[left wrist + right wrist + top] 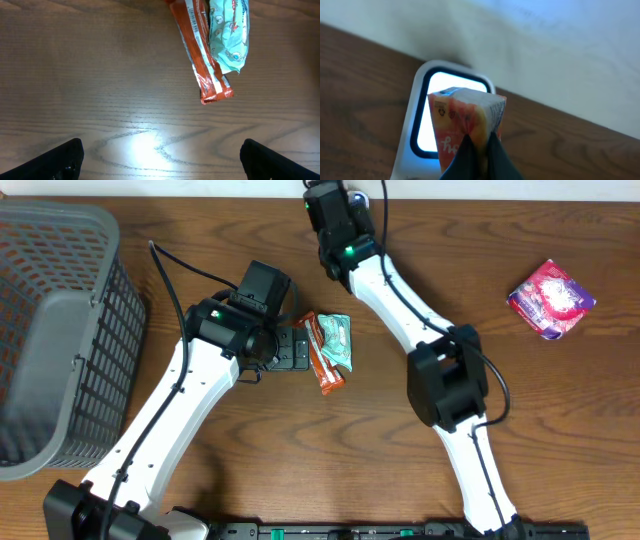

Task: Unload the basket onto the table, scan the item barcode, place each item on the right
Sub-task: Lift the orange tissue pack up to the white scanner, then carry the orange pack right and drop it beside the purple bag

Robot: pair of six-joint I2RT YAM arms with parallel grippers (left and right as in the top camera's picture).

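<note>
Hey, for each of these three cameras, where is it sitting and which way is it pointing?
Overhead: above the table, facing straight down; shows the left arm, right arm, grey basket and pink packet.
Left wrist: on the left arm, facing down at the tabletop; left gripper open, fingertips in the bottom corners.
Right wrist: on the right arm, facing the wall; right gripper shut on an orange pack before a lit scanner.
Shared: overhead and left wrist both show the orange wrapper and teal packet.

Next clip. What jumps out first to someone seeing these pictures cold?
The right gripper, shut on an orange pouch, holds it before a glowing scanner at the table's far edge. Mid-table, the open left gripper hovers by an orange packet and a teal packet.
</note>
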